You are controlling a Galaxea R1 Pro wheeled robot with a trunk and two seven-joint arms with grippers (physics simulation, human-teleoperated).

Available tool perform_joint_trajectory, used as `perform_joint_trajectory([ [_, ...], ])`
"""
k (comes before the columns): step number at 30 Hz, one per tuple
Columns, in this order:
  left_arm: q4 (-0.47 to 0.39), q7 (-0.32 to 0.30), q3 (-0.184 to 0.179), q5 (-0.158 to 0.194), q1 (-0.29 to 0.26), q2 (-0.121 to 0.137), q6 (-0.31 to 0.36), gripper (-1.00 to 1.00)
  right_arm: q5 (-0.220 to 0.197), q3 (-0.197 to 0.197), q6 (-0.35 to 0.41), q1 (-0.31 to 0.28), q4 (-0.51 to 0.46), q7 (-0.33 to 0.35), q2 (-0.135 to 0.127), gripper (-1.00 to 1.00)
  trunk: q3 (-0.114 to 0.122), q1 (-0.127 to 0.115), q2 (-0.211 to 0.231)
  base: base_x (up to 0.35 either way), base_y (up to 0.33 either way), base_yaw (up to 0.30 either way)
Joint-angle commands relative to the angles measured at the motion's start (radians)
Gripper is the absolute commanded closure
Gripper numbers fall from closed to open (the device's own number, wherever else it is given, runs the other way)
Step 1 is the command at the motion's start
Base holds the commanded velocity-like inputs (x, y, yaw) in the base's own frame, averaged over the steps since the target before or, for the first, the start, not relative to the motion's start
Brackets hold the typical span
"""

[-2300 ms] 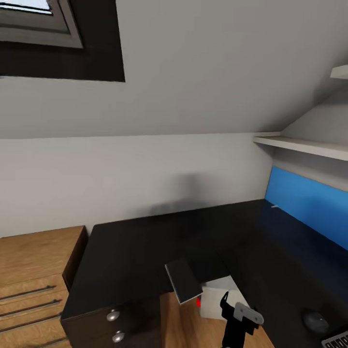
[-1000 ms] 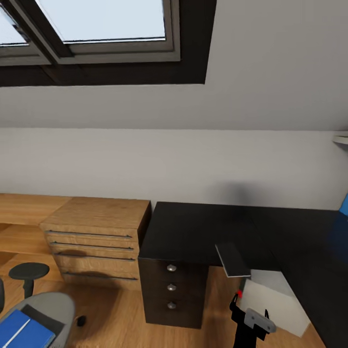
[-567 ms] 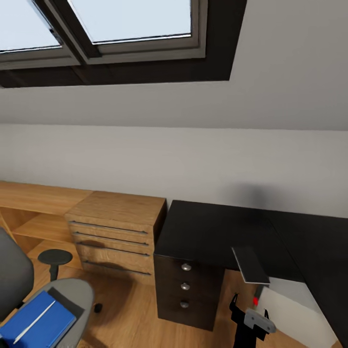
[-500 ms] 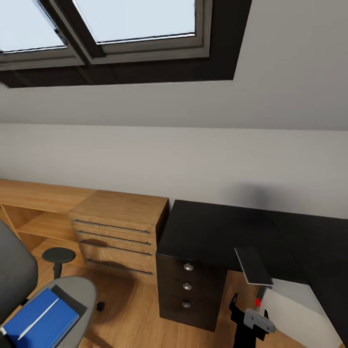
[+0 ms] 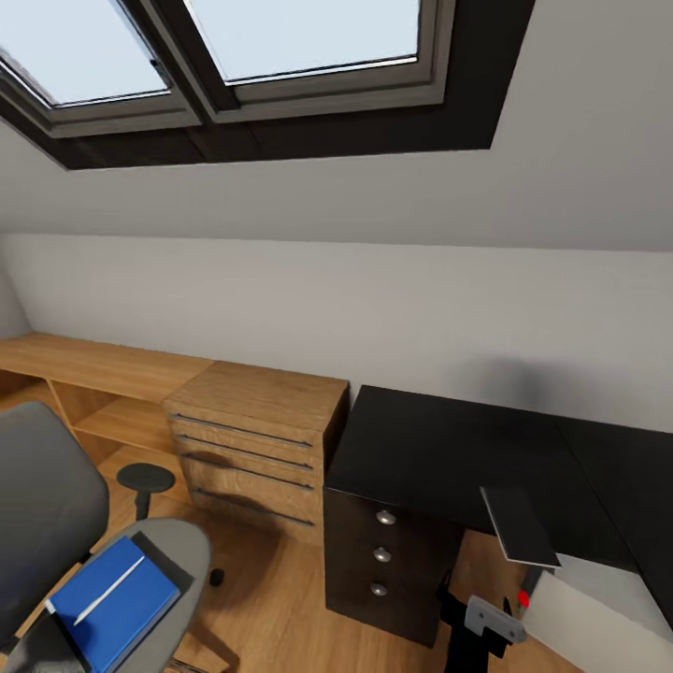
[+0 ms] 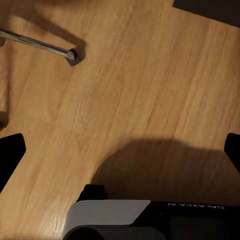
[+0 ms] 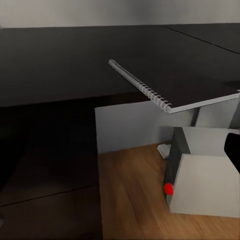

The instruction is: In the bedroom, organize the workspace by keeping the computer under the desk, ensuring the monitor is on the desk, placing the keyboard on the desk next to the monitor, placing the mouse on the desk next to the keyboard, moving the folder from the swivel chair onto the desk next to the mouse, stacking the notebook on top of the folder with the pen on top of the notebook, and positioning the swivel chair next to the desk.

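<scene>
Camera swung left since earlier, swivel chair [image 5: 56,523] now visible, right end effector [image 5: 458,598] raised, grip unclear, left end effector [image 6: 120,150] spread above floor [image 6: 150,75]

Desk [image 5: 439,449]: matte black, drawer unit with three round silver knobs at its near left end
Notebook [image 5: 519,525]: grey, spiral-bound, lying at the desk's front edge, partly overhanging
Computer [image 5: 598,622]: pale grey tower with a red light, on the floor below the desk
Swivel chair [image 5: 56,523]: grey seat and back
Folder [image 5: 117,603]: bright blue, flat on the seat
Pen [image 5: 109,591]: pale stick, atop the folder
</scene>
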Motion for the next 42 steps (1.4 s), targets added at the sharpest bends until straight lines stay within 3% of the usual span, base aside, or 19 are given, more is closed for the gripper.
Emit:
perform_joint_trajectory([
  [1, -0.002, 0.009, -0.007, 0.009, 0.000, 0.001, 0.005, -1.00, -0.011, 0.009, -0.004, -0.001, 0.000, 0.002, 0.000, -1.00, -0.001, 0.000, -0.001, 0.000, 0.000, 0.136],
  [8, -0.002, 0.009, -0.007, 0.009, -0.001, 0.001, 0.005, -1.00, -0.013, 0.005, -0.001, 0.000, 0.000, 0.030, -0.001, -1.00, -0.001, 0.000, -0.001, 0.000, 0.000, 0.239],
  [15, -0.002, 0.009, -0.007, 0.009, 0.000, 0.001, 0.005, -1.00, -0.048, -0.002, 0.002, -0.001, 0.000, 0.083, -0.007, -1.00, -0.001, 0.000, -0.001, 0.000, 0.000, 0.280],
  [42, -0.002, 0.009, -0.007, 0.010, 0.000, 0.001, 0.005, -1.00, -0.046, 0.004, 0.049, -0.001, 0.001, 0.086, -0.001, -1.00, -0.001, 0.000, -0.001, 0.000, 0.000, 0.287],
])
